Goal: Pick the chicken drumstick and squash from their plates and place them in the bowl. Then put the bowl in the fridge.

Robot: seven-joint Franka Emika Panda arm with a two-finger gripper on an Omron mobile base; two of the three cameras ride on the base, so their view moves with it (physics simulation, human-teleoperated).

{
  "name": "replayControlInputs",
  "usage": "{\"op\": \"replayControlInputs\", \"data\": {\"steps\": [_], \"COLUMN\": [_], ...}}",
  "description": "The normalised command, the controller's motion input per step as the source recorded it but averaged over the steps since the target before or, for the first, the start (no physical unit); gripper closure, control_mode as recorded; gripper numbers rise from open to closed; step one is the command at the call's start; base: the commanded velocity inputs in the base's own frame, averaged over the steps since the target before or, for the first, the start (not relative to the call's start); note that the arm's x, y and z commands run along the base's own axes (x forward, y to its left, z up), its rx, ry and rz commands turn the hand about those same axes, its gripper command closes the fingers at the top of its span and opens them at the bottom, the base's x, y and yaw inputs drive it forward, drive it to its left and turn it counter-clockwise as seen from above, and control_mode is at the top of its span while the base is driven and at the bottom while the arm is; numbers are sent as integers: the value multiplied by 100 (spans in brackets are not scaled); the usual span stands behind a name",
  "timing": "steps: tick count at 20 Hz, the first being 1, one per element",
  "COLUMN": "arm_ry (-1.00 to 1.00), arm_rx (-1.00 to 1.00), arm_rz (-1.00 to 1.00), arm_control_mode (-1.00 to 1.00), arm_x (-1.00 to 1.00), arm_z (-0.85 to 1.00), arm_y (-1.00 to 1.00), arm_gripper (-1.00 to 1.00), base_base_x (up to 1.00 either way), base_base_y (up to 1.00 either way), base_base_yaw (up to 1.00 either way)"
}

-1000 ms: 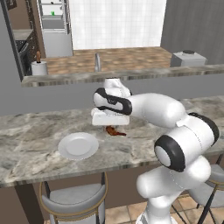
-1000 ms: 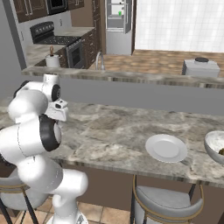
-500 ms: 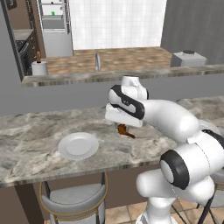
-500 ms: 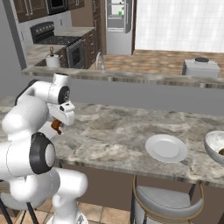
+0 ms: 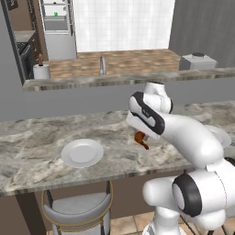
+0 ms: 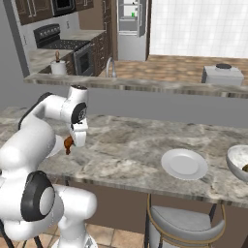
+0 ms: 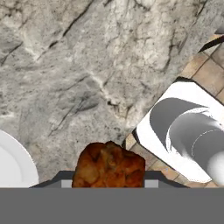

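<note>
My gripper is shut on the chicken drumstick, a dark reddish-brown piece hanging a little above the marble counter. An empty white plate lies on the counter to the left of the gripper. Another empty plate lies to the right, and the off-white bowl stands beyond it at the right edge with something dark inside. A plate rim curves in at the hand view's lower left. The fridge stands open far back.
A raised ledge runs behind the counter. Stools stand under the counter's front edge. In the hand view the counter's edge and the tiled floor show to the right.
The arm has swung to the right along the counter, away from the left plate, carrying the drumstick. The grip has stayed the same.
</note>
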Motion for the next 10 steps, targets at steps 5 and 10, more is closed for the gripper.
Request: {"op": "replayControlInputs", "data": {"steps": [5, 10], "arm_ry": [0, 0], "arm_rx": [-7, -13], "arm_rz": [-24, -12], "arm_control_mode": [-100, -100], "arm_x": [-10, -10], "arm_z": [17, 16], "arm_y": [-43, -44], "arm_gripper": [100, 100], "base_base_x": [0, 0], "base_base_y": [0, 0], "base_base_yaw": [0, 0]}}
